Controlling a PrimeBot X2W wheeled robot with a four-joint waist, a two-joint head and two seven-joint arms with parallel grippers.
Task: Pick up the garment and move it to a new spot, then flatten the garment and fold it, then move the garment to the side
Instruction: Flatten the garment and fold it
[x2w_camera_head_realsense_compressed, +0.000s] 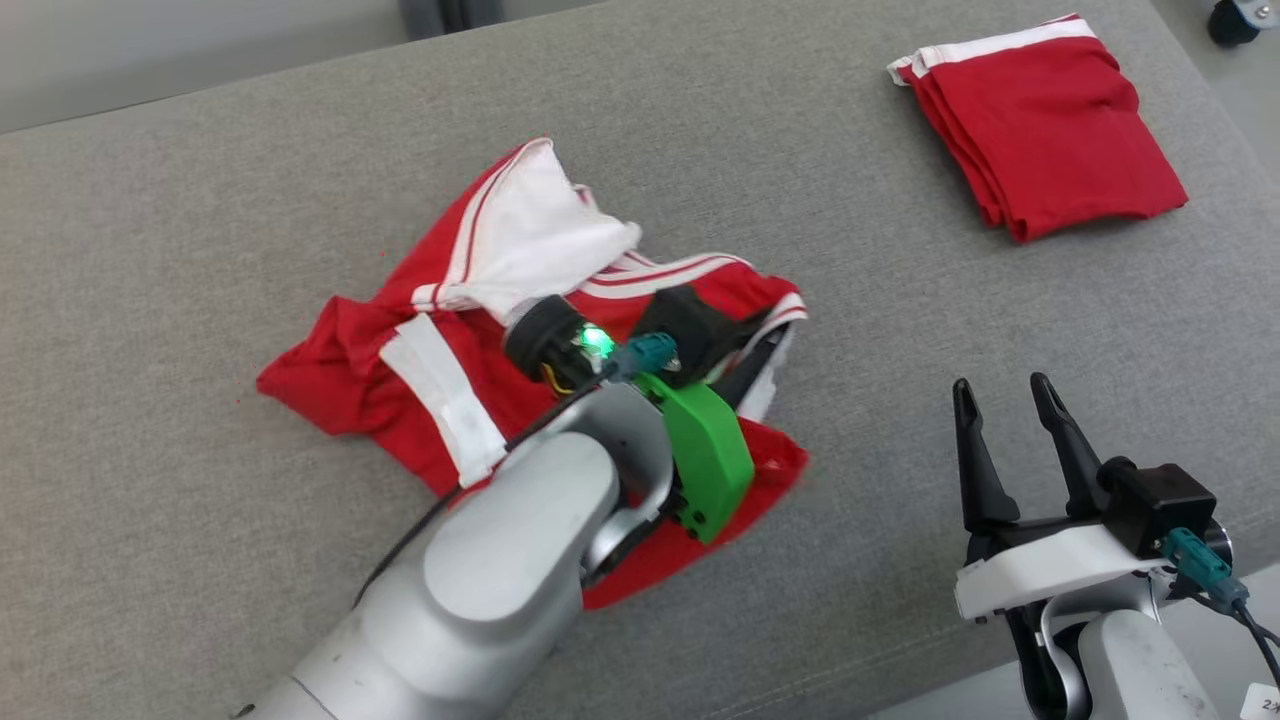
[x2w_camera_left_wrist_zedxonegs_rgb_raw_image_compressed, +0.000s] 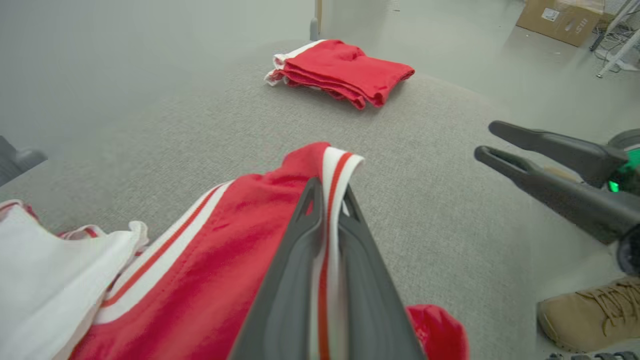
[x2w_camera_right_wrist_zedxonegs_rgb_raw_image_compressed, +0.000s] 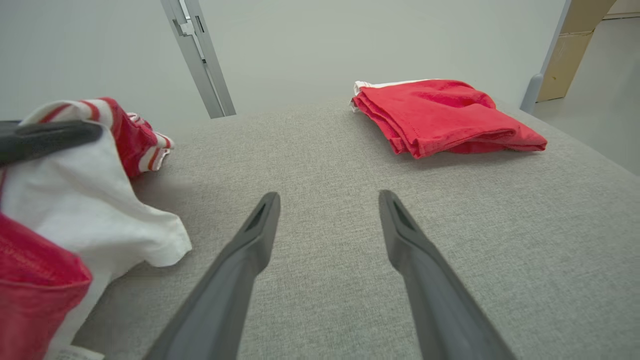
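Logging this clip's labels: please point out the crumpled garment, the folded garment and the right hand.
crumpled garment (x2w_camera_head_realsense_compressed: 340, 375), head view, red cloth at its left end.
folded garment (x2w_camera_head_realsense_compressed: 1050, 130), head view, middle of its top red layer.
right hand (x2w_camera_head_realsense_compressed: 1001, 385), head view, midway between its two fingertips.

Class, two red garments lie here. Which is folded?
The far-right garment, neatly stacked; the striped garment lies crumpled in the left gripper.

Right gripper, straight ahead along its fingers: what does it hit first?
Likely bare grey cushion; the right gripper aims just left of the folded red garment, though height is unclear.
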